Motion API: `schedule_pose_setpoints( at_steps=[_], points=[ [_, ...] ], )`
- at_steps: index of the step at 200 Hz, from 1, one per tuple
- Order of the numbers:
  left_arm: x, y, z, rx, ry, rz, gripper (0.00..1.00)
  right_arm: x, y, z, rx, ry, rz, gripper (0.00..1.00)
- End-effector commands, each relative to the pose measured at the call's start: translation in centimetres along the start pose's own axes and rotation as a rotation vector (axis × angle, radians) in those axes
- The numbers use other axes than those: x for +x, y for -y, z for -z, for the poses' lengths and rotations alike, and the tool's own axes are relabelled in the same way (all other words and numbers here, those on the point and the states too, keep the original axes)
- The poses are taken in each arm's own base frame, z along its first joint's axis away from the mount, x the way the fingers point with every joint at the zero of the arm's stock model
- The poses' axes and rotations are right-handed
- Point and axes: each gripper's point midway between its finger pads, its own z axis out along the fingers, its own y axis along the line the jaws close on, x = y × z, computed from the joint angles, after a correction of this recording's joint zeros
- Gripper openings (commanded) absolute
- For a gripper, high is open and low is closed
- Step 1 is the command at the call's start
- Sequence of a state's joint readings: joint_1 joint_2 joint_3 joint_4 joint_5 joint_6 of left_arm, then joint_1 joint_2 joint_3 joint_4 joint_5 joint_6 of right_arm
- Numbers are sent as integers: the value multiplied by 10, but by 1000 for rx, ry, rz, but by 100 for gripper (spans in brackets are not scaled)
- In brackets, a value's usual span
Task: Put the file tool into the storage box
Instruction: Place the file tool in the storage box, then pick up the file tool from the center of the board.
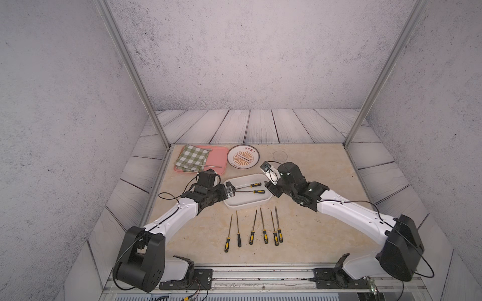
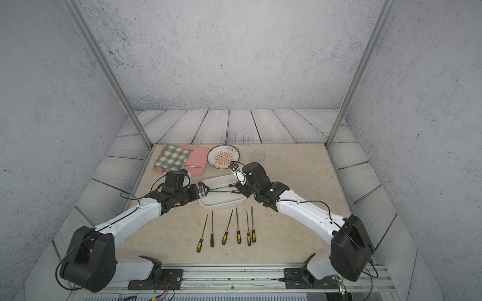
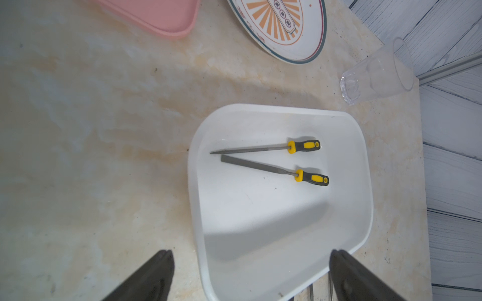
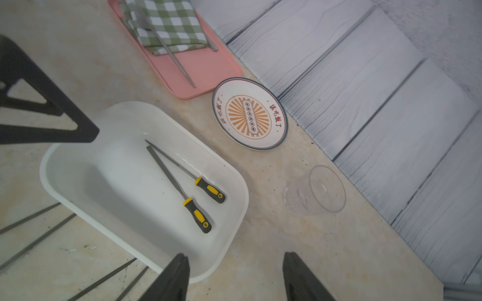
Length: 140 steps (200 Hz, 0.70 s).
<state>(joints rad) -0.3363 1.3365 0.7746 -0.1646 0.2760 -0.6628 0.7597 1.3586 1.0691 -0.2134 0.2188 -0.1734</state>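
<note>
White smooth plastic: storage box, shallow, with rounded corners; I use it as my landmark. Inside it are two file tools with dull grey steel shafts, one flat and one slim and tapering. Their moulded handles are yellow and black, and both lie flat to fit the box's length. Six more files sit in a row on the marbled bench just in front of the box, handles pointing away from it, staged for picking, I judge. Left tool is at one short end of the box, jaws wide, empty. Right tool is at the opposite end, jaws parted, empty.

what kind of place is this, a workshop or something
Most likely a staged robot test cell, not a real workshop: two robot arms on a base rail, aluminium frame posts, and files plus a plate as props.
</note>
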Motion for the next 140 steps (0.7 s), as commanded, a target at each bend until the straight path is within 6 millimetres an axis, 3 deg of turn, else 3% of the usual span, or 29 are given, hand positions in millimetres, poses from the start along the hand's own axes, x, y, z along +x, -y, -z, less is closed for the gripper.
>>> schedule_pose_setpoints(
  at_steps=[1,27,67,90,140],
  points=[
    [-3,7,3,40,8,3,98,25,17,31,89,-15,-265,62],
    [8,2,11,36,12,19,98,62,18,61,102,-67,-368,62],
    [29,-8,26,30,35,36,98,119,-2,85,39,-167,-489,62],
    [36,-7,32,30,38,27,98,142,-18,87,-19,-196,-554,62],
    [46,-5,39,28,34,12,98,169,-44,74,-91,-271,-672,61]
  ],
)
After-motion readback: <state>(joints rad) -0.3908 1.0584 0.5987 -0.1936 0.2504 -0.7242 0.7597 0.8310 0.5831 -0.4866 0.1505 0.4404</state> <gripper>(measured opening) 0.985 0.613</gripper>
